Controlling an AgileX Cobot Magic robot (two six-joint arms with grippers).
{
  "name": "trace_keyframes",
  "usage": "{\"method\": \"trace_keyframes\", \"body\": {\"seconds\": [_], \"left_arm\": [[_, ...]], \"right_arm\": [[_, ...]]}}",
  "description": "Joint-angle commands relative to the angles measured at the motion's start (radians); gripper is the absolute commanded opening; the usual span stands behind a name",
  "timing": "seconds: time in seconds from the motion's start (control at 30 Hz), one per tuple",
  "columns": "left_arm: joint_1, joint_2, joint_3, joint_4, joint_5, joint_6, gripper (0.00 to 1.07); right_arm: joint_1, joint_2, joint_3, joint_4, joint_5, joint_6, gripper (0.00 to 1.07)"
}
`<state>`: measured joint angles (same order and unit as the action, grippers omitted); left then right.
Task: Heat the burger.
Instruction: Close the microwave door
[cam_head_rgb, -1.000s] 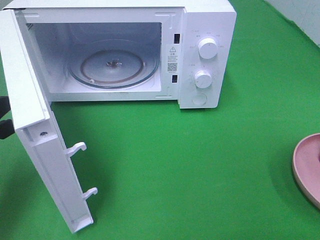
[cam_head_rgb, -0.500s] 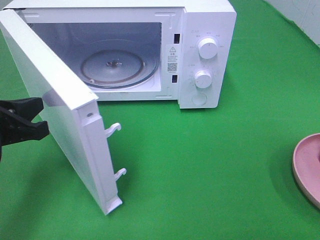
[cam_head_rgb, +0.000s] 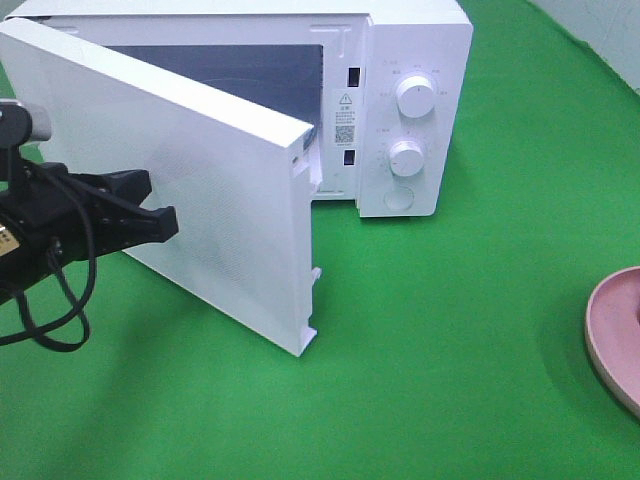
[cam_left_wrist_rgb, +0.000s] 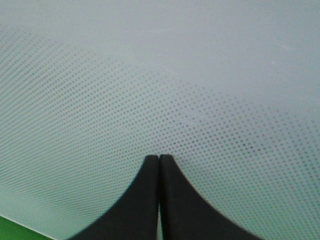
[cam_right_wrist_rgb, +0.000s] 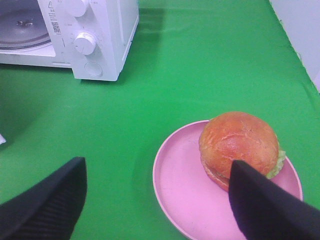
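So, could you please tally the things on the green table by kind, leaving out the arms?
Microwave: 1
Pink plate: 1
Burger: 1
Total: 3

green cloth tabletop, possibly tiled wall

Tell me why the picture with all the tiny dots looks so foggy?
Left wrist view: the camera sits right up against the microwave door, so its dotted screen blurs and looks pale, and the shut left end effector is soft-edged too. Right wrist view: the burger looks fairly sharp with a shiny bun, while the near dark fingers are blurry. Exterior high view: the door casts a dark shadow on the green cloth.
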<state>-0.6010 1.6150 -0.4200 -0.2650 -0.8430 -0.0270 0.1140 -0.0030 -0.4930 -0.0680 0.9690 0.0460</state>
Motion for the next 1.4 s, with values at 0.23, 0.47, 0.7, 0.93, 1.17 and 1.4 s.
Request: {"method": "trace_keyframes", "body": {"seconds": [0.23,0.47,0.7,0.93,1.17,1.4], "left_arm": [[-0.045,0.083,-0.15,-0.029,0.023,0.022,0.0],[-0.045,0.13,-0.254,-0.043,0.074,0.022,0.0],[-0.045,0.199,-0.374,-0.056,0.103,0.027,0.0],[-0.045,0.285,-0.498,-0.066,0.125,0.027,0.0],[-0.044,0.347,-0.6,-0.093,0.14,0.027,0.0],[-0.001,0.379,-0.652,-0.094,0.148,0.027,0.0]], "right_arm": [[-0.007,-0.028,0.002,0.001,-0.011,-0.014,0.76],[-0.007,-0.028,0.002,0.001,-0.011,-0.014,0.76],[-0.007,-0.028,0.002,0.001,-0.011,-0.014,0.76],[-0.007,-0.028,0.002,0.001,-0.011,-0.014,0.76],[-0.007,-0.028,0.002,0.001,-0.011,-0.014,0.76],[-0.007,-0.028,0.002,0.001,-0.011,-0.014,0.76]]}}
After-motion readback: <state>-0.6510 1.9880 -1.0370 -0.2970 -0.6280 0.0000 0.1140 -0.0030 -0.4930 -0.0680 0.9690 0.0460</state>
